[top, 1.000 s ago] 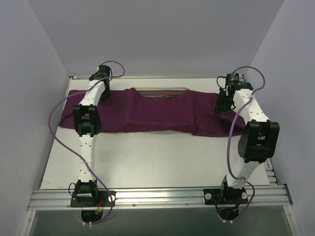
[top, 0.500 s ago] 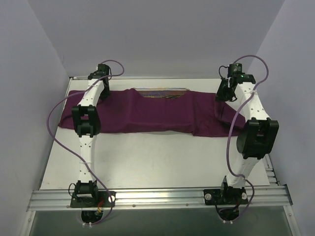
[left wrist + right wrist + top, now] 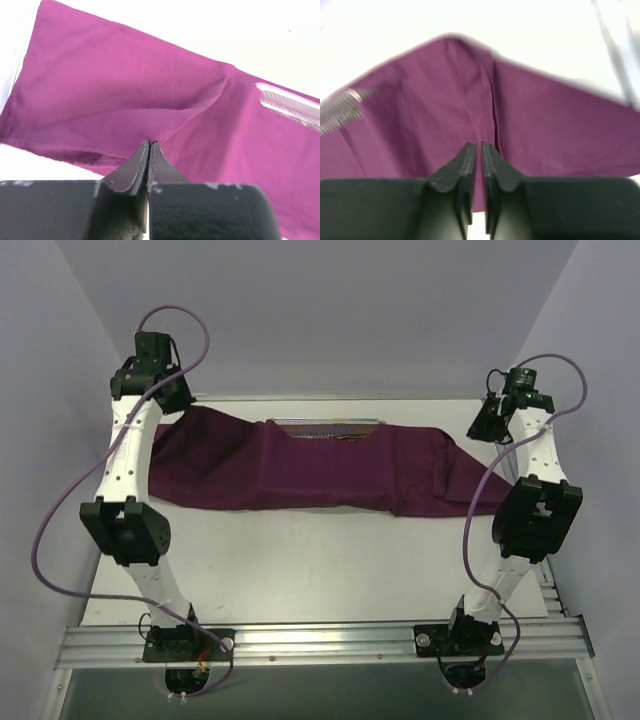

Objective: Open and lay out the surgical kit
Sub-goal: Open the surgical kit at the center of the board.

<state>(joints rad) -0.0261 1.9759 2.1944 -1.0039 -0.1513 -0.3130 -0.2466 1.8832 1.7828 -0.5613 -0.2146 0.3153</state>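
Observation:
The dark purple cloth wrap [image 3: 300, 470] lies across the back of the table, with only its left end lifted off it. My left gripper [image 3: 172, 405] is raised at the far left and shut on the cloth's left end; the left wrist view shows its jaws [image 3: 150, 142] pinching a fold of cloth [image 3: 100, 85]. My right gripper [image 3: 482, 430] is raised at the far right and holds no cloth; in the right wrist view [image 3: 481, 145] the cloth [image 3: 555, 125] lies below its fingers. The silver wire-mesh tray [image 3: 330, 425] peeks out behind the cloth and shows in both wrist views [image 3: 290, 102] [image 3: 340, 112]. Slim silver instruments [image 3: 338, 433] lie in it, mostly hidden.
The white table [image 3: 300, 560] is boxed in by pale walls at the left, right and back. An aluminium rail [image 3: 320, 640] with both arm bases runs along the near edge. Purple cables [image 3: 60, 540] loop off each arm.
Both arms have swung up and outward, the left one much more. Only the left has pulled its end of the cloth up off the table, so the wrap now rises at the left end only.

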